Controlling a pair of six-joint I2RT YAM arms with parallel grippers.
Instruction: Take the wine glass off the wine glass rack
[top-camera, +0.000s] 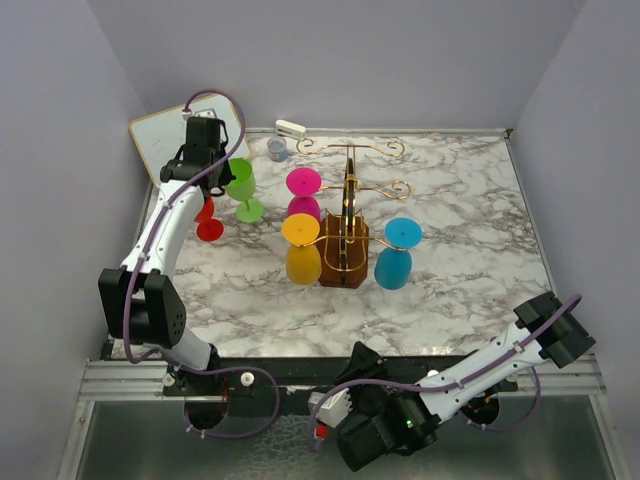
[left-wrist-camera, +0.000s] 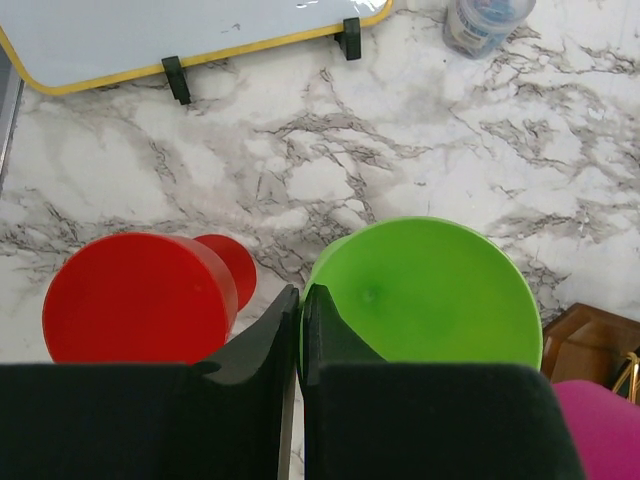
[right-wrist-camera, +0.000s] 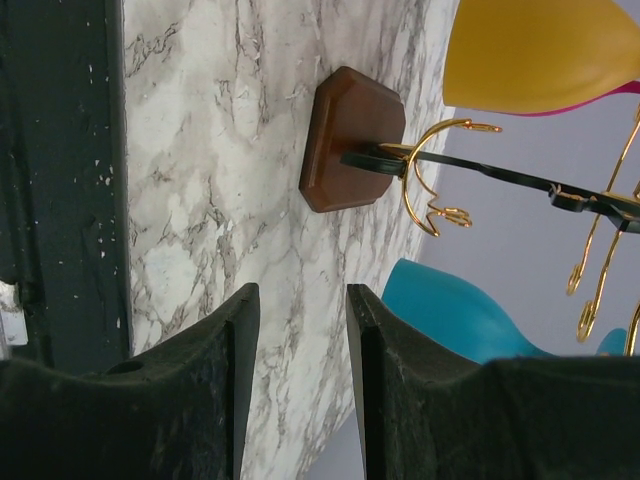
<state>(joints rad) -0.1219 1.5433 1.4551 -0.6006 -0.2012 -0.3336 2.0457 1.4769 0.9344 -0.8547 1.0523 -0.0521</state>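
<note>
Left tool (left-wrist-camera: 300, 300) clenched on green glass (left-wrist-camera: 430, 290) edge; right tool (right-wrist-camera: 302, 300) released.

No readable txt on any of my 3 feeds. Closest candidates:

- Whiteboard (left-wrist-camera: 200, 30), L wrist view: only a few faint grey smudges near the top of the frame, no letters or nos. I can make out.
- Jar (left-wrist-camera: 485, 20), on the table near the board: has a pale band, poss. a label. It's cut off by the frame edge & too blurred to read. In the top view it's too small to tell.
</note>
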